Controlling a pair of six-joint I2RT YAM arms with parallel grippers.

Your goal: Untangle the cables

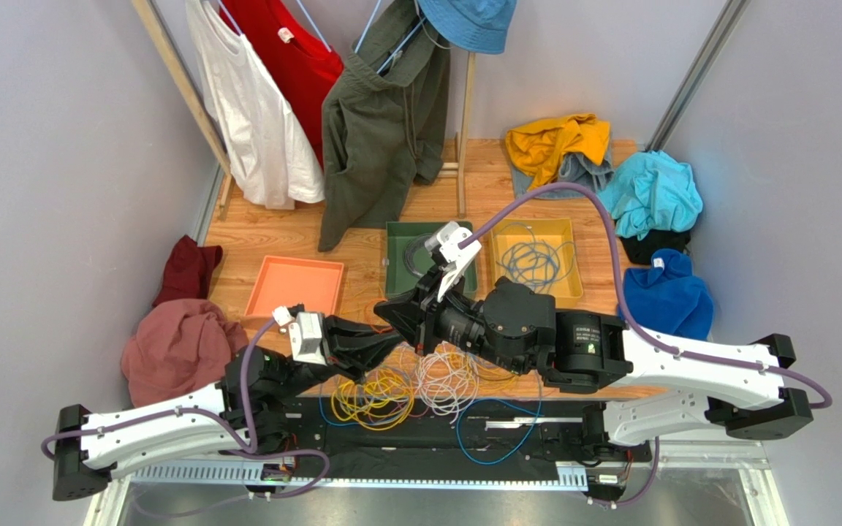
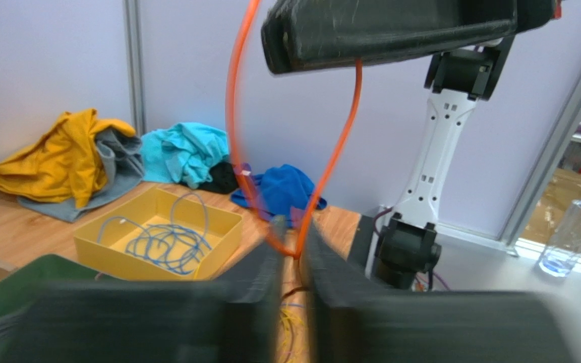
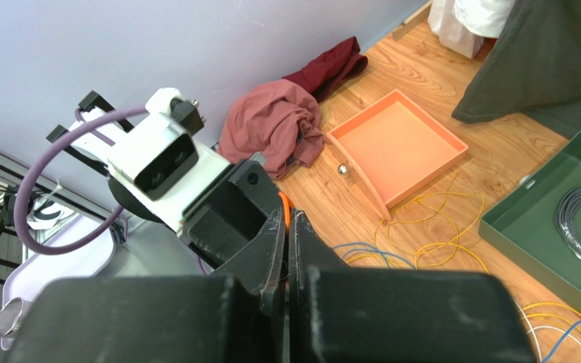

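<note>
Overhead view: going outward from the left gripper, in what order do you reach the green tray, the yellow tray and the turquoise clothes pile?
Starting from the left gripper:
1. The green tray, just beyond it, towards the back.
2. The yellow tray, farther off to the right.
3. The turquoise clothes pile, farthest, at the back right.

Bright, even light falls from overhead. The top view is crisp throughout, and the shadows on the tabletop [image 1: 283, 236] are faint and soft-edged. In the left wrist view the left gripper [image 2: 292, 231] is smeared with blur along the bottom edge. The orange cable [image 2: 233, 113] looks slightly streaked, while the yellow tray [image 2: 221, 240] behind it is sharper. In the right wrist view the right gripper [image 3: 286, 227] is out of focus up close, and the wood beyond it is clear.
</note>
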